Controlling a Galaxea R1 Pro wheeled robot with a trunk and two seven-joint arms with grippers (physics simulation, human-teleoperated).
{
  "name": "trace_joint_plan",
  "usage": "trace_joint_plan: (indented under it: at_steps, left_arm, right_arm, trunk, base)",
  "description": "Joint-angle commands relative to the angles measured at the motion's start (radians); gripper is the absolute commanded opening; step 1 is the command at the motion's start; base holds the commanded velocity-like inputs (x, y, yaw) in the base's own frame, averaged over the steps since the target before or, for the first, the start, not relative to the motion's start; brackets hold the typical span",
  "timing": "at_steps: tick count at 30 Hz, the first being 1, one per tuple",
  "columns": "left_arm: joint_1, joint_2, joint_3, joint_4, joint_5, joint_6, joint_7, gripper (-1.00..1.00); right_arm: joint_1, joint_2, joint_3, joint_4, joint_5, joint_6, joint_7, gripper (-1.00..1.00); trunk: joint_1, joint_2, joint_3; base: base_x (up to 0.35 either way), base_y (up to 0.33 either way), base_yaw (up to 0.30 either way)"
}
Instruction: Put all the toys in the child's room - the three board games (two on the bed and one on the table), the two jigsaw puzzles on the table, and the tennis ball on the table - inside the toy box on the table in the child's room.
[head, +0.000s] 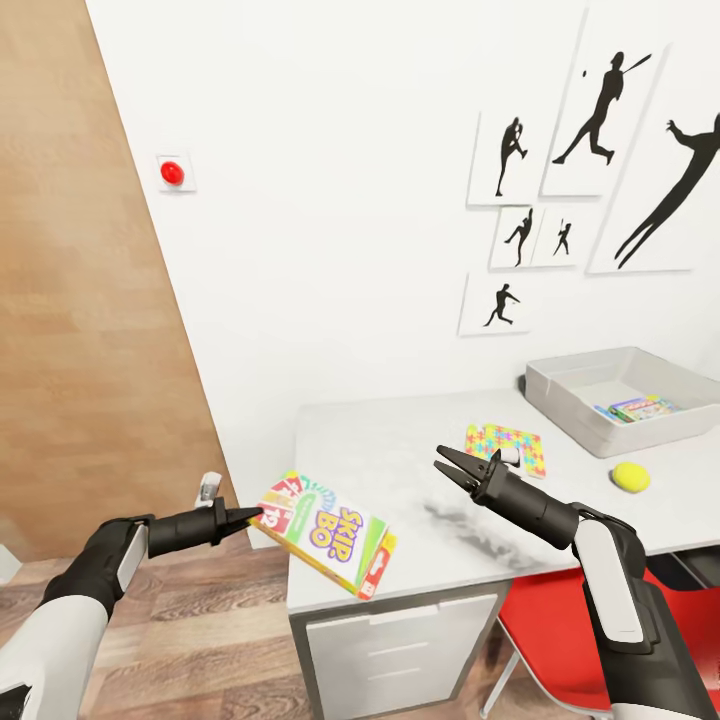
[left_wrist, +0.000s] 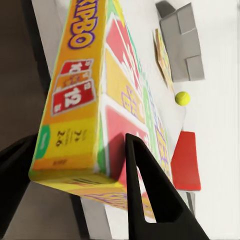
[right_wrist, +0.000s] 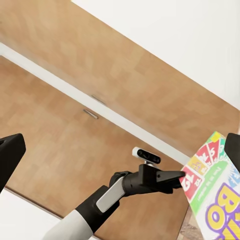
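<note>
My left pincer (head: 250, 517) is grasping the Skip-Bo game (head: 328, 533) by the worktop (head: 400, 440) edge; my right pincer (head: 455, 470) is released; next I carry the game over to the toy box (head: 575, 400).

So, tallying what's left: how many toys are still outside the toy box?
3: Skip-Bo game in the left gripper, jigsaw puzzle and tennis ball on the table.

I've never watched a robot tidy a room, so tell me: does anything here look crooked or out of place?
Only the Skip-Bo box looks odd: the left gripper pinches it by one corner, so it hangs tilted off the table edge. The tennis ball lies beside the toy box, not inside.
</note>
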Motion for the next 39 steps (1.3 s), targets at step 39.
trace_joint_plan:
  at_steps: [39]
  left_arm:
    - [-0.001, 0.026, 0.001, 0.000, -0.010, 0.008, -0.149, -1.00]
  right_arm:
    - [-0.001, -0.001, -0.003, 0.002, 0.015, 0.004, 0.003, 1.00]
  trunk:
    - [-0.150, 0.273, 0.121]
  base:
    - [0.000, 0.000, 0.000]
